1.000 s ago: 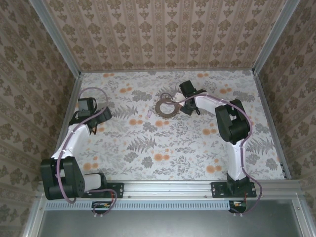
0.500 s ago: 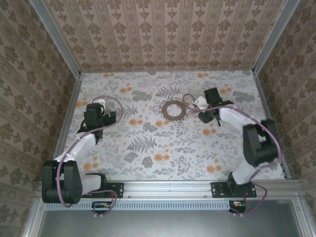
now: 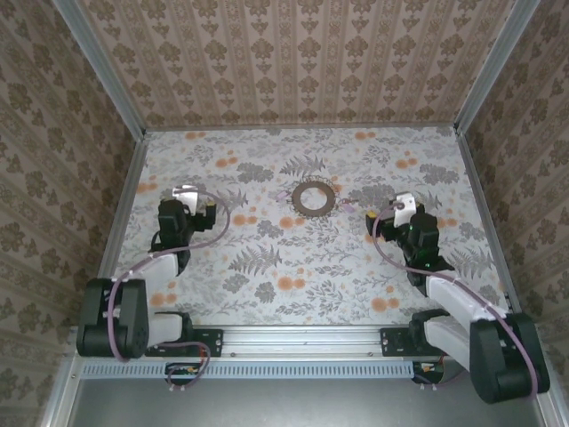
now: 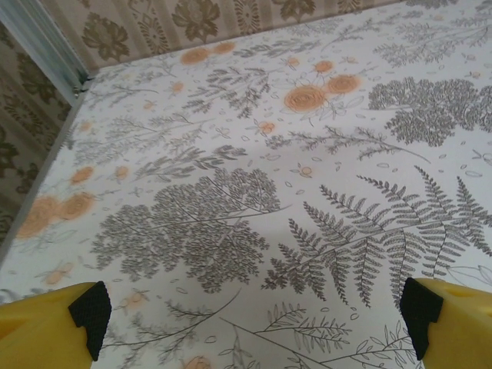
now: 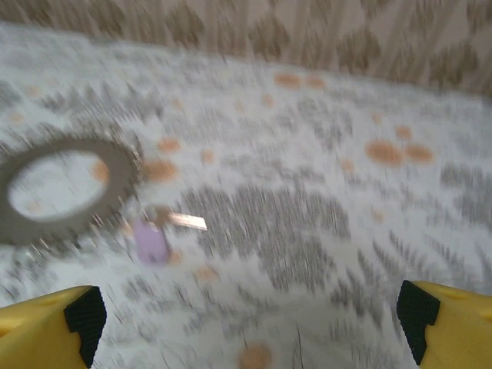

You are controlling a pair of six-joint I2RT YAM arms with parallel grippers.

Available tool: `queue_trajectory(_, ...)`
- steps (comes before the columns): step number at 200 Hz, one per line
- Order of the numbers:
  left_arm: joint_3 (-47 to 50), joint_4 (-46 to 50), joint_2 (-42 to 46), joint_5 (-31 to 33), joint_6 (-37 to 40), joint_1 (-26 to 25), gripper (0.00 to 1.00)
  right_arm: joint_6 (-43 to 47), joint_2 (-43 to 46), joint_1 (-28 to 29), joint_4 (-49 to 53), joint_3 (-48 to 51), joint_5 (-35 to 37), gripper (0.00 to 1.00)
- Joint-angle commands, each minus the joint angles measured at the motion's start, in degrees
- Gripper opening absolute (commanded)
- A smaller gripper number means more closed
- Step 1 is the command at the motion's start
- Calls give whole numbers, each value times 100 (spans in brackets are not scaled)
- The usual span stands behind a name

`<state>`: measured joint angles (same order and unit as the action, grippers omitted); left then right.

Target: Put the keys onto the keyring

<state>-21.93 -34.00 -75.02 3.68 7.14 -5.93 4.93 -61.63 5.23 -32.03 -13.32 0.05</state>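
- Left tool [image 4: 254, 311]: jaws wide apart, empty, over bare counter [image 4: 231, 192], well apart from the ring.
- Keyring [image 3: 315, 197]: lies flat toward the far side of the counter.
- Keys [image 5: 154, 238]: just beside its rim; blur hides whether they are hooked on.
- Right tool [image 5: 250, 315]: jaws wide apart, holding nothing, near one of the keys.
- Likely the threading step is done or nearly so. Next, check the link, and if it is loose, pinch the keys finely.

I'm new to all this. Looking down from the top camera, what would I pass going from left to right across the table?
left gripper → one key → keyring → another key → right gripper
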Motion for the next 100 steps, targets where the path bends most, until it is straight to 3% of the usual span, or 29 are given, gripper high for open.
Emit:
queue_trajectory(1,144,-1461,-707,39,123,-13,100,-225,-694,-123,-1953,211,340,100)
queue_trajectory(13,176,-1803,-971,435,-162,68,100,-313,-1140,-212,-2444,142,304,100)
queue_trajectory(28,231,-2399,-1399,42,-234,317,100,-618,-1901,-428,-2842,-58,214,100)
queue_trajectory(40,46,-1730,-1240,-115,-244,309,100,-703,-2567,-476,-3366,-88,259,100)
queue_trajectory(48,-15,-1825,-1352,-124,-229,340,100,-701,-2853,-482,-3833,-98,247,100)
queue_trajectory(63,-143,-1482,-1312,-323,-382,477,100,-713,-2469,-488,-2476,-462,320,100)
queue_trajectory(83,-173,-1431,-1319,-329,-390,498,100,-761,-2559,-481,-1592,-1013,448,100)
queue_trajectory(100,-162,-1418,-1291,-325,-395,488,100,-739,-2597,-449,-1780,-967,475,100)
